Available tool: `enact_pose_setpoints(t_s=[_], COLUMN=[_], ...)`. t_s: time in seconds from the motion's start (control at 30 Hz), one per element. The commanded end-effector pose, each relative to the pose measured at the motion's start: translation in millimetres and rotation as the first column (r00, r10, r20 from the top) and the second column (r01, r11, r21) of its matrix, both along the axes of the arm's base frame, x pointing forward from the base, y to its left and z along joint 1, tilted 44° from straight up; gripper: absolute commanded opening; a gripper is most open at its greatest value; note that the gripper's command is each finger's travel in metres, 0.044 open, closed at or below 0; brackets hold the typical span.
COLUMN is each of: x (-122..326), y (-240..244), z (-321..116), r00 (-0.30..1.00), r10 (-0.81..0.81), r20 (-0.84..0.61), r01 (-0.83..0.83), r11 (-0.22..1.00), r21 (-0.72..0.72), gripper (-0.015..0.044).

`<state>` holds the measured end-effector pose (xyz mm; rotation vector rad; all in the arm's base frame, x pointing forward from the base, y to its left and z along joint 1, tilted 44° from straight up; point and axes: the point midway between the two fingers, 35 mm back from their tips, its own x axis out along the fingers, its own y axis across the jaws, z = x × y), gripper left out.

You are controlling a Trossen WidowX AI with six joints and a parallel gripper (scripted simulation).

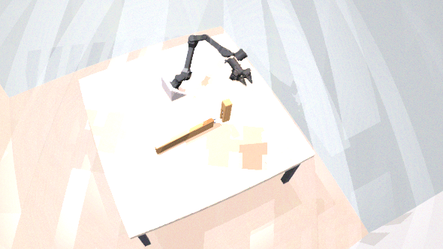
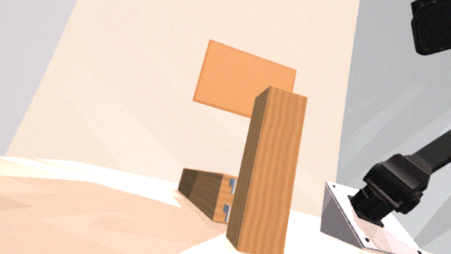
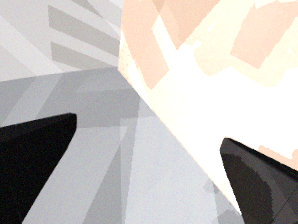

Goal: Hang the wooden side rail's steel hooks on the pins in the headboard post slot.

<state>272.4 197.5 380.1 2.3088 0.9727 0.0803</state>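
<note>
The wooden side rail (image 1: 184,137) (image 2: 200,194) lies on the table. Its hook end points at the headboard post (image 1: 226,111) (image 2: 273,168), with a small gap between them in the top view. Two steel hooks (image 2: 232,186) stick out of that end, one above the other, partly behind the post in the exterior view. The post stands upright. Its slot faces the rail, and the pins cannot be made out. My gripper (image 1: 248,83) (image 3: 151,133) is open and empty, held in the air away from the post, on the arm's side. The wrist view shows neither rail nor post.
The white table (image 1: 176,184) carries the arm's pale base plate (image 1: 171,94) (image 2: 336,218) on the far side from the rail. A black part of the arm (image 2: 433,28) shows at top right in the exterior view. An orange panel (image 2: 233,78) is behind the post. A table edge (image 3: 182,140) crosses the wrist view.
</note>
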Motion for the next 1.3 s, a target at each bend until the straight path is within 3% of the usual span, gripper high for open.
enact_pose_setpoints(t_s=[0.0,0.3,0.53,0.67,0.8,0.9,1.27], x=[19,36,36,26,0,-9,-9], y=[-19,-63,-106,-112,-121,-124,-124], z=[-43,-107,-155,-178,-215,-224,-224], r00=[0.987,0.916,0.786,0.664,0.385,0.282,0.282], r10=[-0.021,-0.057,-0.060,-0.003,0.182,0.269,0.269], r20=[-0.162,-0.398,-0.616,-0.748,-0.905,-0.921,-0.921], r01=[0.020,0.069,0.170,0.240,0.410,0.486,0.486], r11=[1.000,0.997,0.978,0.948,0.844,0.788,0.788], r21=[-0.006,0.017,0.121,0.209,0.345,0.379,0.379], gripper=[0.0440,0.0440,0.0440,0.0440,0.0440,0.0440,0.0440])
